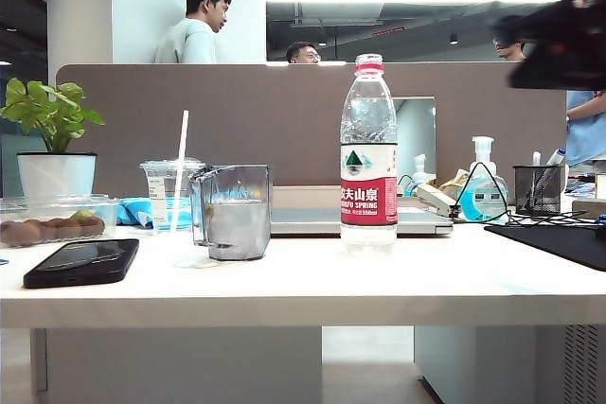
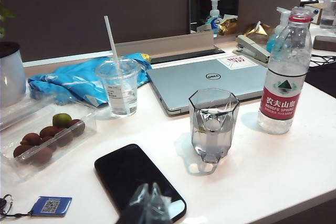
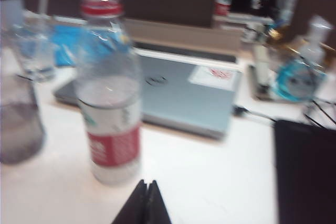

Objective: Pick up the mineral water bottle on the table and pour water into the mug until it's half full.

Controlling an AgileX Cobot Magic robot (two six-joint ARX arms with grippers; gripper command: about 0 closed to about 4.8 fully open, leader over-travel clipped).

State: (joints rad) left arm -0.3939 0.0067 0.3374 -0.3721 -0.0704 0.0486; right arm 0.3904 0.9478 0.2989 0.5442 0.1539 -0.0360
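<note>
The mineral water bottle (image 1: 368,153) stands upright near the middle of the white table (image 1: 303,281), with a red-and-white label and water up to about the label's top. To its left, a hand's width away, sits the smoky-grey faceted mug (image 1: 234,212) with water in its lower part. My right gripper (image 3: 147,183) is shut and empty, held high, well to the right of the bottle (image 3: 110,93); its arm (image 1: 559,44) is a dark blur high at the right. My left gripper (image 2: 148,192) is shut and empty short of a black phone (image 2: 137,178) and the mug (image 2: 212,124).
A closed silver laptop (image 1: 360,219) lies behind the bottle. A lidded cup with a straw (image 1: 170,191), a tray of fruit (image 1: 52,224) and a potted plant (image 1: 55,139) are at the left. A sanitizer bottle (image 1: 483,186), a mesh pen holder (image 1: 537,188) and a black mat (image 1: 559,238) are at the right.
</note>
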